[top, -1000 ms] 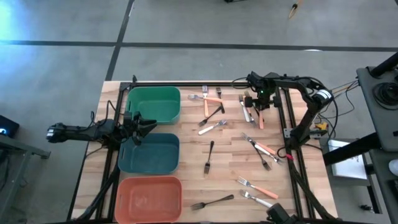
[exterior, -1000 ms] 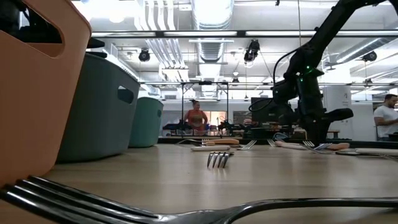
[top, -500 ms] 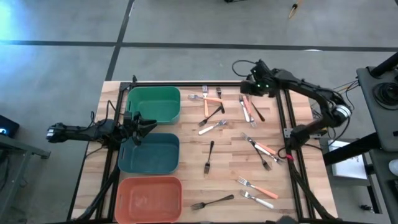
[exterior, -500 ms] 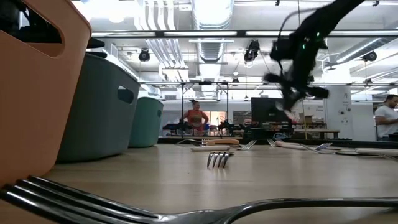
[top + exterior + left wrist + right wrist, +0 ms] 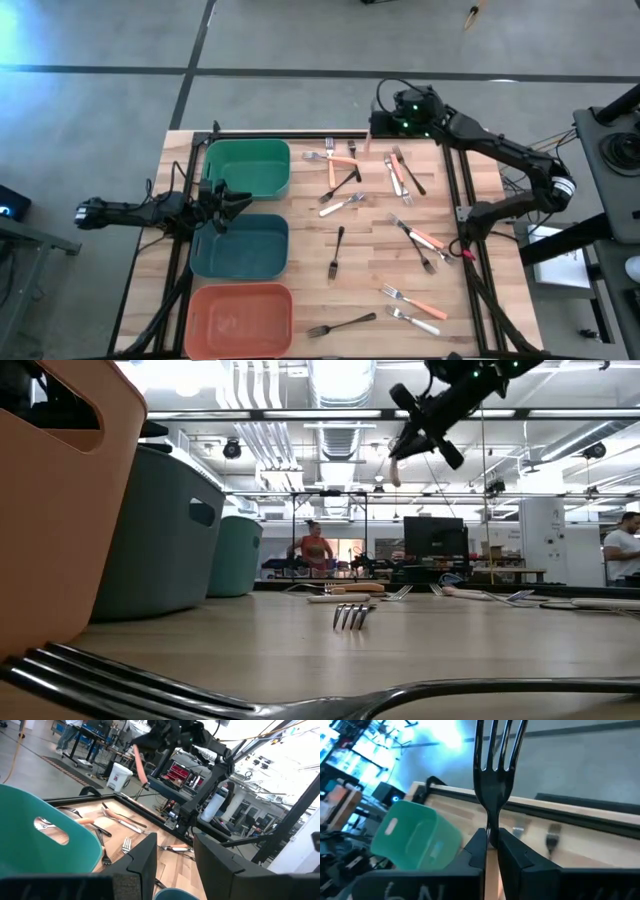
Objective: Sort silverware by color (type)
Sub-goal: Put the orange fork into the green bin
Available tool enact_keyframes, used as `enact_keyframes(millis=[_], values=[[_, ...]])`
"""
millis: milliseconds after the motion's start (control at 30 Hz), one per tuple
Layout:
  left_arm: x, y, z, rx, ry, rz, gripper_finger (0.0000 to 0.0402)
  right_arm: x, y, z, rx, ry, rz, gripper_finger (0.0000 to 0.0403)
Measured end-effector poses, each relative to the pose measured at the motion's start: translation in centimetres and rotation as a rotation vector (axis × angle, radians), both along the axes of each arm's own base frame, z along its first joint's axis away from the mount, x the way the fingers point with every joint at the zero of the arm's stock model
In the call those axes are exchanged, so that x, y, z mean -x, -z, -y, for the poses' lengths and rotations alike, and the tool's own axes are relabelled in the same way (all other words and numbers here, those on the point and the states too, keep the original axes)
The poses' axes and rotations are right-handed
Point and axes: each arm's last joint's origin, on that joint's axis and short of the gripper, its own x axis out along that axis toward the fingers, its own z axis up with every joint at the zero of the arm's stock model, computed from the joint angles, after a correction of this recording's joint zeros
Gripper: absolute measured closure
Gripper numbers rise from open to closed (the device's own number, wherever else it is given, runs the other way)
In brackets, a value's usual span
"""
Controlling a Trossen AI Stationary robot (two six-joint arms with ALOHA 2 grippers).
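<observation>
Green bin point(image 5: 246, 167), teal bin point(image 5: 240, 246) and salmon bin point(image 5: 239, 319) line the left side, and the left gripper point(image 5: 228, 203) waits beside them, fingers apart. Loose forks point(image 5: 337, 252) scatter across the wood to the right. Up at the far edge, the right gripper point(image 5: 378, 122) pinches one fork point(image 5: 494, 767) aloft: dark tines, orange-pink handle point(image 5: 395, 469) hanging below in the low view.
</observation>
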Motion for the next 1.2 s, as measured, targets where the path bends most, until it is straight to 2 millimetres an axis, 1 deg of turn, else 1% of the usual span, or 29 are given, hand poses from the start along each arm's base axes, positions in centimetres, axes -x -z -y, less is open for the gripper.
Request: enact_keyframes(millis=[133, 233, 433, 633, 700, 767, 867, 933, 1100, 1167, 1200], values=[[0.0, 0.0, 0.0, 0.0, 0.0, 0.0, 0.029, -0.8, -0.9, -0.1, 0.039, -0.036, 0.0, 0.0389], [0.0, 0.0, 0.0, 0.0, 0.0, 0.0, 0.029, -1.1, -1.1, -0.1, 0.051, -0.048, -0.002, 0.0389], [0.0, 0.0, 0.0, 0.0, -0.003, 0.003, 0.029, -1.8, -0.8, 0.3, 0.047, -0.054, -0.017, 0.0389], [0.1, -0.2, -0.2, 0.01, -0.074, 0.019, 0.029, -2.3, -0.1, 0.6, 0.025, -0.057, -0.032, 0.0389], [0.1, -0.5, -0.2, 0.053, -0.074, 0.069, 0.029, -2.5, 0.2, 0.6, 0.019, -0.064, -0.037, 0.0389], [0.3, -1.3, -0.2, 0.107, -0.065, 0.162, 0.029, -3.1, 0.1, 0.3, 0.021, -0.08, -0.037, 0.0389], [0.5, -2.3, -0.3, 0.135, -0.055, 0.284, 0.029, -4.4, -0.2, -0.4, 0.051, -0.132, -0.021, 0.0389], [0.5, -2.7, -0.3, 0.137, -0.054, 0.318, 0.029, -5.5, -0.6, -0.8, 0.079, -0.167, 0.003, 0.0389], [-0.3, -2.6, -0.2, 0.209, -0.042, 0.295, 0.029, -8.2, -1.7, -1.6, 0.132, -0.237, 0.033, 0.0389], [-0.9, -3.0, -0.2, 0.214, -0.044, 0.258, 0.029, -9.1, -2.2, -1.6, 0.154, -0.254, 0.041, 0.0389], [-1.2, -3.5, -0.2, 0.208, -0.048, 0.247, 0.029, -9.4, -2.4, -1.6, 0.164, -0.261, 0.042, 0.0389]])
